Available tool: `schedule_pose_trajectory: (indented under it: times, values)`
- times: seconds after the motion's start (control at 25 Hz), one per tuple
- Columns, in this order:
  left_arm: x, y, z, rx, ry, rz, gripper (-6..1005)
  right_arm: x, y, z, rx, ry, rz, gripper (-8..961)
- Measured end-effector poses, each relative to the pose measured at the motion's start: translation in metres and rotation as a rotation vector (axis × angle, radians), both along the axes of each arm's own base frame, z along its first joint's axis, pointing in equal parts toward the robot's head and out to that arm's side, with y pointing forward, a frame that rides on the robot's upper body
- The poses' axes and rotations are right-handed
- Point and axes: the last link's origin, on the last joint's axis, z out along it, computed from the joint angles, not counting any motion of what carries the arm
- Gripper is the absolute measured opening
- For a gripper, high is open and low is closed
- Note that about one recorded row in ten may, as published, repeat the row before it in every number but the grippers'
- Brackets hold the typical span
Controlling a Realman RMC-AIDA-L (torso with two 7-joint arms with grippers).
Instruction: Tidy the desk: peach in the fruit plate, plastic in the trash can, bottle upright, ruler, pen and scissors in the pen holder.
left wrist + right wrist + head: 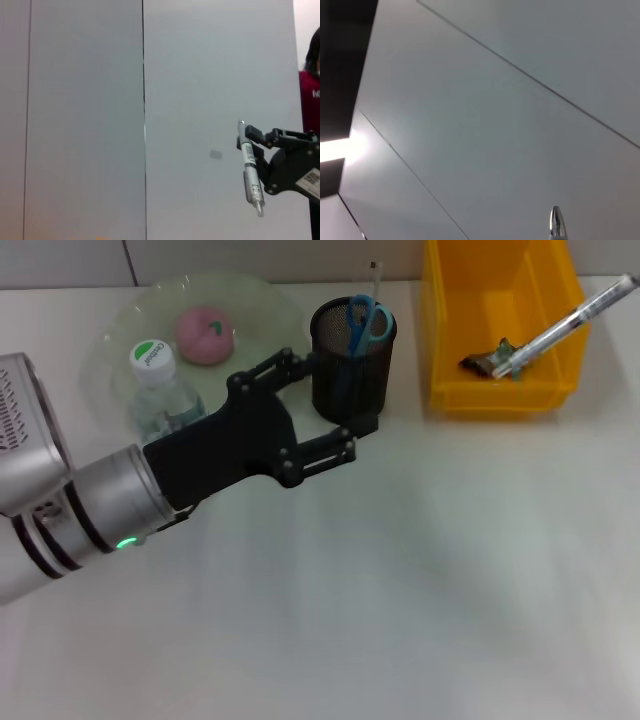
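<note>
While the left hand (330, 405) stands spread apart by the pen holder (352, 358), the bottle (160, 390) is already upright beside the peach (205, 335) on the fruit plate (260, 305). Farther off, scissors (366, 322) sit in the holder and plastic (488, 362) lies in the yellow bin (445, 330), so the pen (249, 170), clamped in the right hand (255, 150) above that bin, appears the chief item left; no ruler is clearly visible.

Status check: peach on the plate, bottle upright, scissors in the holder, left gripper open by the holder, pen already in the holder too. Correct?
Not the pen. The head view shows the pen in the air over the yellow bin, and the left wrist view shows the right gripper clamped on it. The rest holds: peach on the plate, bottle upright, scissors in the pen holder, left gripper open beside it.
</note>
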Motion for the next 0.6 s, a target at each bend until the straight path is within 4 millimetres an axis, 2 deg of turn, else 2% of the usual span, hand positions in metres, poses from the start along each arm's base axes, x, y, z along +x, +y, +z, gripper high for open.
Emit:
schedule_pose_trajectory:
  times: [0.24,0.6]
  values:
    - [0.019,-0.001,0.0,0.047,-0.092,-0.026,776,-0.015,0.003,-0.002,0.015,0.057,0.039,120]
    - [0.036,-0.003,-0.008,0.048,-0.099,-0.066,775,-0.034,0.01,-0.009,0.0,0.085,0.097,121]
